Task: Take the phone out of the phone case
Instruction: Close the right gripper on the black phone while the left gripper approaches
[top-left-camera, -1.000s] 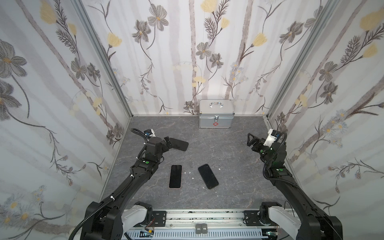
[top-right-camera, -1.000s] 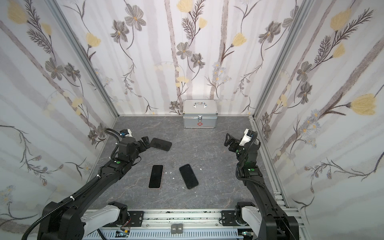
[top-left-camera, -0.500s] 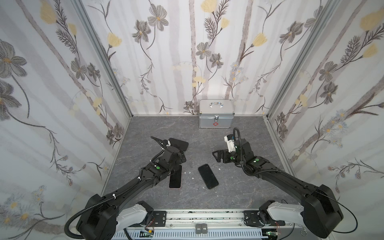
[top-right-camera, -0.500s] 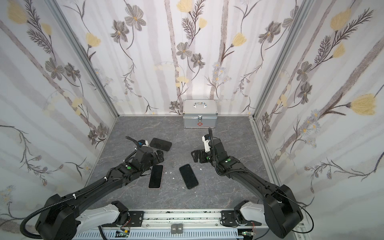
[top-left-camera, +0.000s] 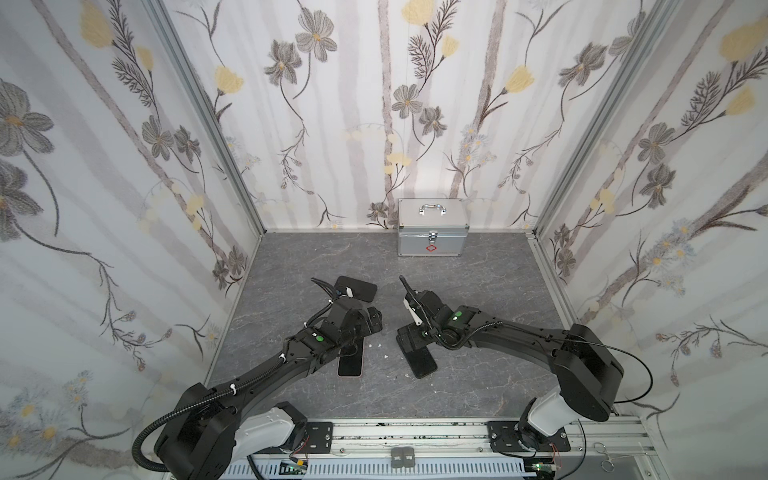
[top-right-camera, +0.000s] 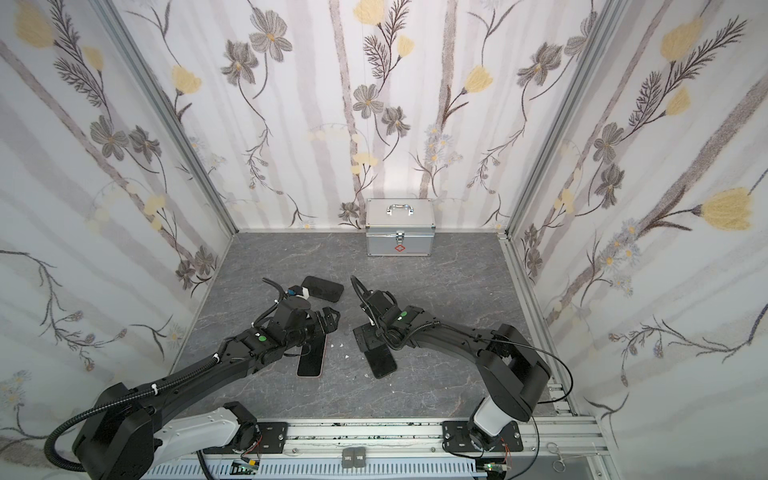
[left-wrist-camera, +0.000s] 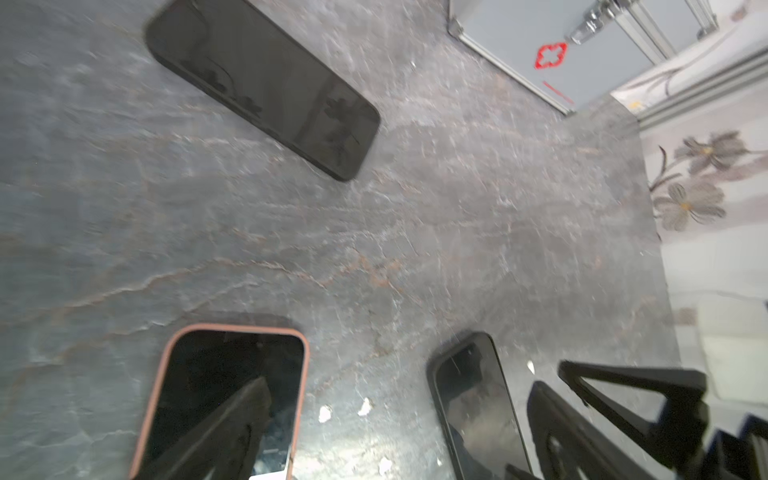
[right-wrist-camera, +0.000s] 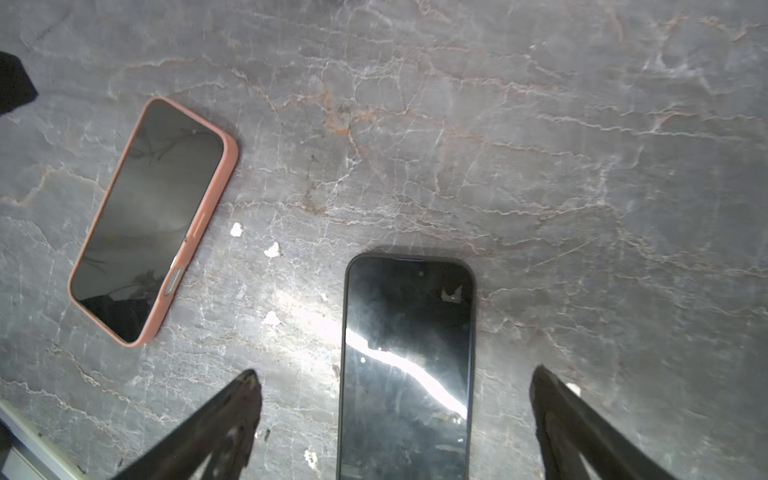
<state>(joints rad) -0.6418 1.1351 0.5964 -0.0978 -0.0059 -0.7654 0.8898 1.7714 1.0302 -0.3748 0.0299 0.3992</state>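
**Table holdings, seven entries**

1. Table: grey, stone-veined, carrying everything listed below.
2. Pink-cased phone: lying flat and screen up at the front middle of the table, sitting fully inside its case.
3. Black-cased phone: lying flat and screen up, near the pink-cased phone on its right but not touching it, also sitting in its case.
4. White crumbs: lying scattered between the two phones.
5. Left jaws: standing spread wide and holding nothing. One finger is hanging over the far end of the pink-cased phone. Contact cannot be told.
6. Right jaws: standing spread wide and empty, straddling the far end of the black-cased phone. A finger is showing on each side, clear of the phone's edges.
7. Dark phone: lying flat behind the left arm, well apart from the other two.
8. Metal case: closed, bearing a red cross, standing against the back wall.
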